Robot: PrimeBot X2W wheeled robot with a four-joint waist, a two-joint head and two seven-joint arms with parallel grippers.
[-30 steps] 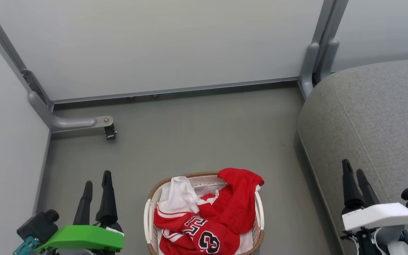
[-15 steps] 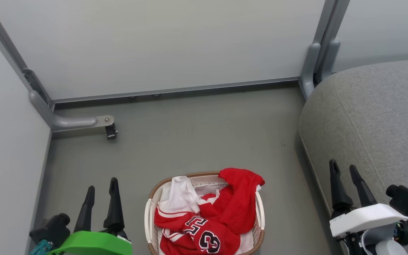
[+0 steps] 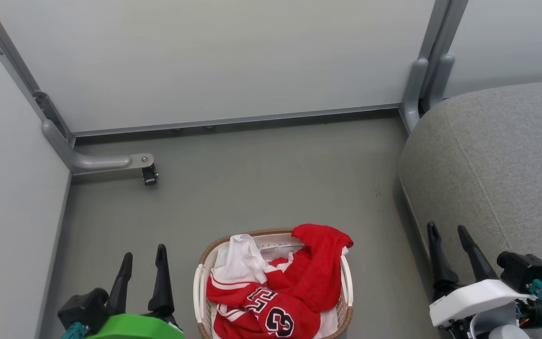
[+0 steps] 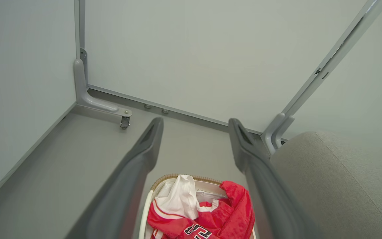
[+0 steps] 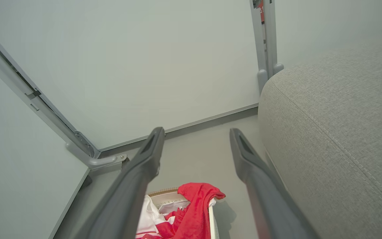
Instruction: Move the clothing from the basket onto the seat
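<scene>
The clothing point(image 3: 294, 282), a red lettered jersey under a plain red piece, is heaped in the cream basket point(image 3: 197, 287) with the brown woven rim, at the bottom centre of the head view. The red piece hangs over the far right rim. The grey seat point(image 3: 497, 169) fills the right side. My left gripper point(image 3: 144, 256) stands open left of the basket, nothing between its fingers. On the other side my right gripper point(image 3: 447, 230) is open too, over the seat's edge. The left wrist view shows the clothing point(image 4: 224, 212) between the open fingers point(image 4: 151, 139). Clothing point(image 5: 194, 212) and seat point(image 5: 337, 132) appear in the right wrist view.
A white cloth point(image 3: 238, 261) lies in the basket's far left part. Pale partition panels point(image 3: 224, 61) close off the back and left, with a grey foot and caster point(image 3: 148, 175) on the floor at left. Bare grey floor point(image 3: 271, 179) lies beyond the basket.
Both grippers have drawn in toward the basket and down the picture, still open. The clothing and basket have not moved apart from a slight camera shift.
</scene>
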